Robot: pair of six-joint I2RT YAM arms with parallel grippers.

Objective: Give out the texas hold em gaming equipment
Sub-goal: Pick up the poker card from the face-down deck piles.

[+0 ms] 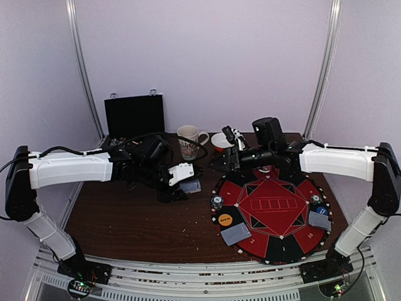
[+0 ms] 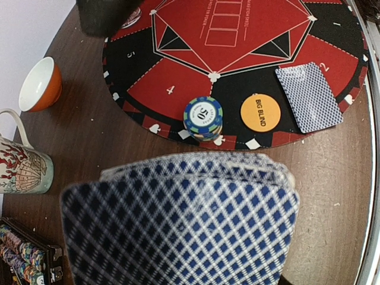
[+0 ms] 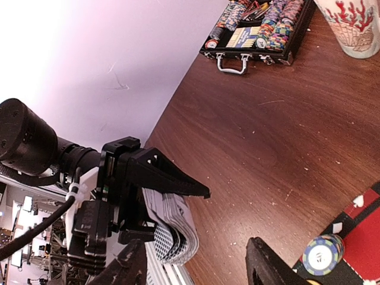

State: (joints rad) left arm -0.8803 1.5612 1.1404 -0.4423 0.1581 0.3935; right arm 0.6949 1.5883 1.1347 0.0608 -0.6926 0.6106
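My left gripper is shut on a deck of blue-checked playing cards, held above the table left of the mat; the deck hides its fingers in the left wrist view. My right gripper is open and empty, its fingertips spread wide and facing the deck. On the round red-and-black mat, the near-left seat has a chip stack, an orange Big Blind button and dealt cards. The right seat has chips, a blue button and cards.
An open black case holding chips stands at the back left. A white mug with a red pattern and an orange bowl stand behind the grippers. Bare brown table lies left of the mat.
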